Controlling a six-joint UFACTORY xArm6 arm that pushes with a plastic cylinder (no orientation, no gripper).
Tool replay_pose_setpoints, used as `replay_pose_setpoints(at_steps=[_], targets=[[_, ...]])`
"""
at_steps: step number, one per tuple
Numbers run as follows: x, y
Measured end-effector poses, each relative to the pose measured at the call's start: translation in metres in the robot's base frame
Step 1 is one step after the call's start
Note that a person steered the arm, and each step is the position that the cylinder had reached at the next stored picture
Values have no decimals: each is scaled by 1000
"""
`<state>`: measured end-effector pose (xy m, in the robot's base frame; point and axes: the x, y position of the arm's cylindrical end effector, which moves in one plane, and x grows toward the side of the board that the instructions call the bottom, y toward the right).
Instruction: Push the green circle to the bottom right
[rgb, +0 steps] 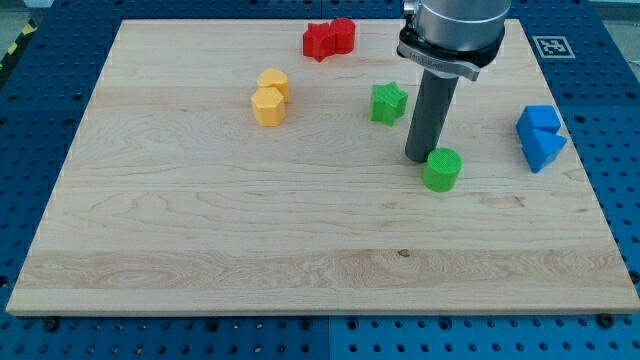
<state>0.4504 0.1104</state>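
Observation:
The green circle (442, 169) lies on the wooden board (200, 240), right of the middle. My tip (419, 158) stands just to its upper left, touching or almost touching its edge. The dark rod rises from there to the arm's head at the view's top. A green star (388, 102) lies above and left of the tip, apart from it.
Two blue blocks (541, 136), touching each other, sit near the board's right edge. Two yellow blocks (270, 97) sit together left of the middle. Two red blocks (329, 39) sit together at the top edge. A printed marker (551, 46) is at the top right corner.

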Motion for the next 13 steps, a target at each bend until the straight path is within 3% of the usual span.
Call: replay_pose_setpoints(at_steps=[5,8,13], targets=[[35,0],[31,22],[86,50]])
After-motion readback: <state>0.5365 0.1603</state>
